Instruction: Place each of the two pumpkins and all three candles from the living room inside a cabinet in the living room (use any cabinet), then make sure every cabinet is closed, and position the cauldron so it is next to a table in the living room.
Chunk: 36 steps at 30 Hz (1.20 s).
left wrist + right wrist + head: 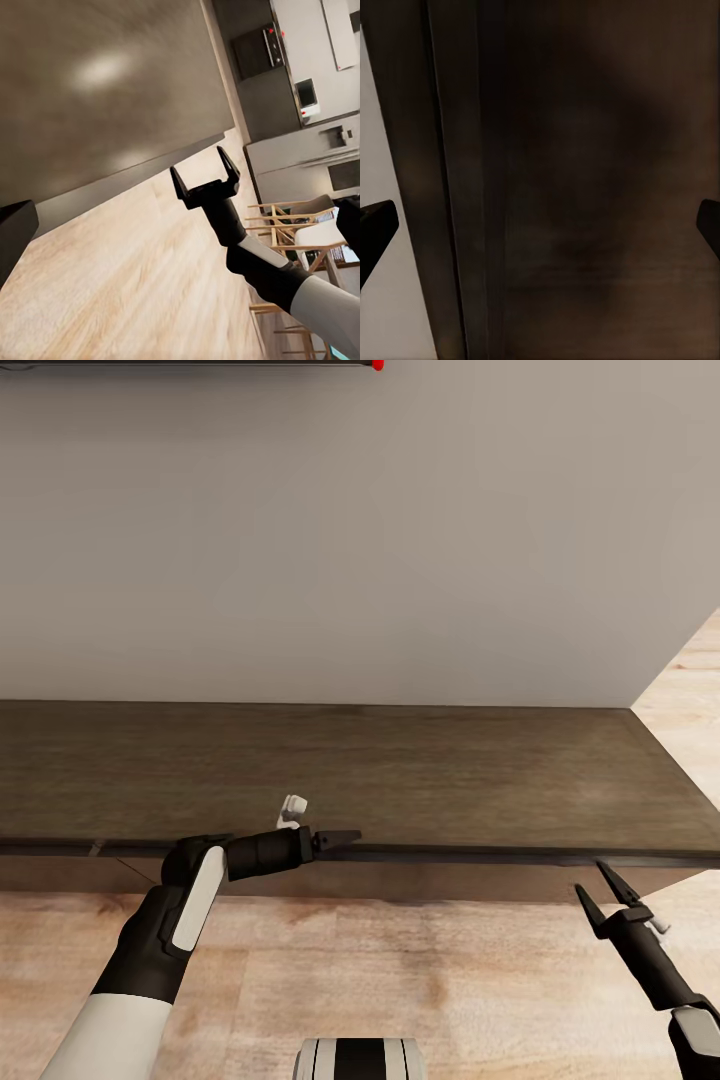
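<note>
Long low dark brown wooden cabinet (400, 780) along grey wall (350, 530), fronts shut. Left gripper (345, 840) at its front top edge; finger spread not discernible. Right gripper (604, 885) near front, fingers apart. No legible writing.

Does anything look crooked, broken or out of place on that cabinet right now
Nothing stands out. The long dark brown wooden cabinet sits square against the wall, top undamaged. The left claw sits at its front edge, and the open right claw is also near that edge.
</note>
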{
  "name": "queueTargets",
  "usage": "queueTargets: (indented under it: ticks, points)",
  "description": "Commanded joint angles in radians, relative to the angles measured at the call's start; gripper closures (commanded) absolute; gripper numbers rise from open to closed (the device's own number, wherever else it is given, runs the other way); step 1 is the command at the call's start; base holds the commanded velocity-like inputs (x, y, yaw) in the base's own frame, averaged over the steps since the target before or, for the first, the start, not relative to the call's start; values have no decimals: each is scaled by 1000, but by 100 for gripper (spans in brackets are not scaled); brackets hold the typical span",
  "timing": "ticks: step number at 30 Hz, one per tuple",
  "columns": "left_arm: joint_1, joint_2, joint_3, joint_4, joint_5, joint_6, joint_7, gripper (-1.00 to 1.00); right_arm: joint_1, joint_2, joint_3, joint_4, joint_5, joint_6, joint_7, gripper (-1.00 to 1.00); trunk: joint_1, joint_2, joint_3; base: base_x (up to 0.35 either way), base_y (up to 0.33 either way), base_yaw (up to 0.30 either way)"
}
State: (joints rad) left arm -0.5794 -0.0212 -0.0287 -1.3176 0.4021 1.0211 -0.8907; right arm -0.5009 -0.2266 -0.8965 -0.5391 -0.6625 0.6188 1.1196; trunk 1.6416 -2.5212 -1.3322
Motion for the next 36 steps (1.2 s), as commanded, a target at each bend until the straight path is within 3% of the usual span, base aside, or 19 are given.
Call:
queueTargets:
  ticks: [1, 36]
  points:
    - [0, 0, 1, 0, -2, 4, -4, -100, -1, 0, -2, 1, -2, 7, 2, -100, 0, 0, -1, 0, 0, 0]
    - [1, 0, 0, -2, -2, 4, -6, -100, -1, 0, -8, -5, -3, 5, 0, -100, 0, 0, -1, 0, 0, 0]
